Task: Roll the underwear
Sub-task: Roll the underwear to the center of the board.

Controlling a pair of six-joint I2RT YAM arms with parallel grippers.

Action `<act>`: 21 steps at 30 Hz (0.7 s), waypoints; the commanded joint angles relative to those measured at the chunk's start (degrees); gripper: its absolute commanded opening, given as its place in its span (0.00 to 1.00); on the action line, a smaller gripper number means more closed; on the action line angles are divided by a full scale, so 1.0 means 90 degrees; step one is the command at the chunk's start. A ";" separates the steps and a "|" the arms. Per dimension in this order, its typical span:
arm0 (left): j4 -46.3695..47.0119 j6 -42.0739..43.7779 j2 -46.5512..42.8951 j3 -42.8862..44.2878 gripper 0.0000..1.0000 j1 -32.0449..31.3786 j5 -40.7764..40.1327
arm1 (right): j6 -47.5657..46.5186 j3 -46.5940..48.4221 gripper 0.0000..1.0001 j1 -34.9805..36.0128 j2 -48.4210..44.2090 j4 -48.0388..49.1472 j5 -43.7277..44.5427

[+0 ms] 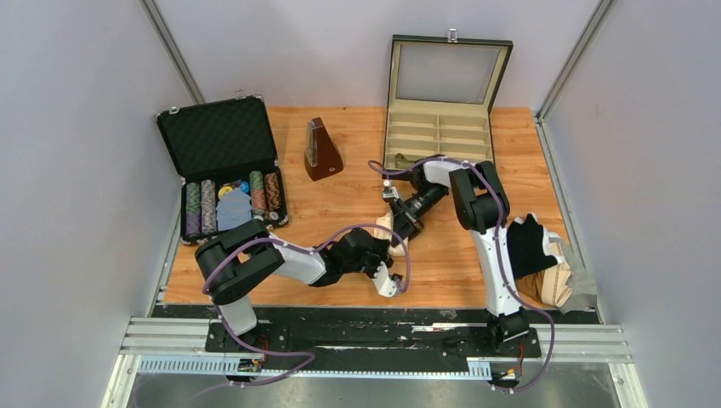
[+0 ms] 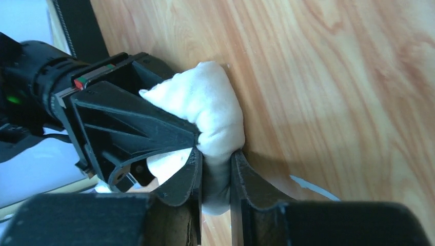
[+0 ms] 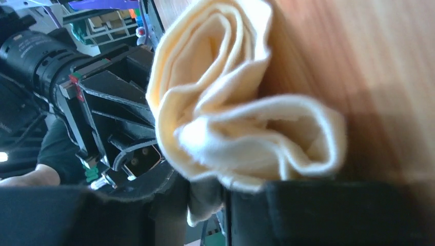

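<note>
Wood tabletop [image 1: 451, 263], both arms nose to nose mid-table. Left gripper [image 2: 215, 166] is pinched tight on one end of the cream-beige underwear [image 2: 213, 107]. Right gripper [image 3: 208, 192] is opening to let go of the roll; layers spiralled but loose. Step, I'd say: tightening this roll. Next move needs one clamp holding while the other winds in slack, else it springs open. Pile of other underwear [image 1: 531, 242] at the right edge looks unrolled. Olive piece [image 1: 406, 161] lies in the divided box [image 1: 438, 127].

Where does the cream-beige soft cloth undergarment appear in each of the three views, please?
Top external: the cream-beige soft cloth undergarment lies mid-table.
Left wrist: centre, clamped in the left gripper.
Right wrist: centre, between the right gripper's opening fingers.
Shared landmark: the orange wooden tabletop.
</note>
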 commanded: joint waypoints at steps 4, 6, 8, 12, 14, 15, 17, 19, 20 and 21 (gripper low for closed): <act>-0.3539 -0.0847 0.0527 0.1173 0.12 0.0263 0.0391 | 0.0562 -0.0269 1.00 0.0134 -0.0597 0.0888 0.0922; -0.4328 -0.0926 0.0569 0.1517 0.10 0.0381 0.0623 | 0.0568 -0.0178 1.00 0.0037 -0.1109 0.0827 0.0986; -0.5038 -0.1065 0.0658 0.1924 0.08 0.0488 0.0931 | 0.0495 -0.0047 1.00 -0.0117 -0.1608 0.0693 0.0972; -0.6704 -0.1950 0.1041 0.3132 0.04 0.0828 0.2248 | 0.0491 -0.0190 1.00 -0.0693 -0.2725 0.0966 0.1025; -0.7207 -0.2476 0.1182 0.3576 0.03 0.1028 0.3052 | 0.0680 -0.0748 1.00 -0.1199 -0.3804 0.1721 0.0993; -0.7378 -0.2618 0.1223 0.3720 0.03 0.1089 0.3549 | 0.0792 -0.1224 1.00 -0.1520 -0.4414 0.2304 0.0992; -0.7704 -0.2830 0.1364 0.3881 0.02 0.1206 0.4293 | 0.0920 -0.2484 1.00 -0.2052 -0.5901 0.4027 0.1183; -0.8052 -0.2837 0.1557 0.4046 0.03 0.1261 0.4941 | 0.0458 -0.4333 1.00 -0.2305 -0.7598 0.5724 0.1563; -0.8208 -0.2765 0.1737 0.4123 0.04 0.1321 0.5224 | 0.0112 -0.5158 1.00 -0.2333 -0.8296 0.6307 0.1634; -0.8639 -0.2704 0.1852 0.4347 0.04 0.1362 0.5823 | -0.0312 -0.5884 1.00 -0.2333 -0.8969 0.6890 0.1473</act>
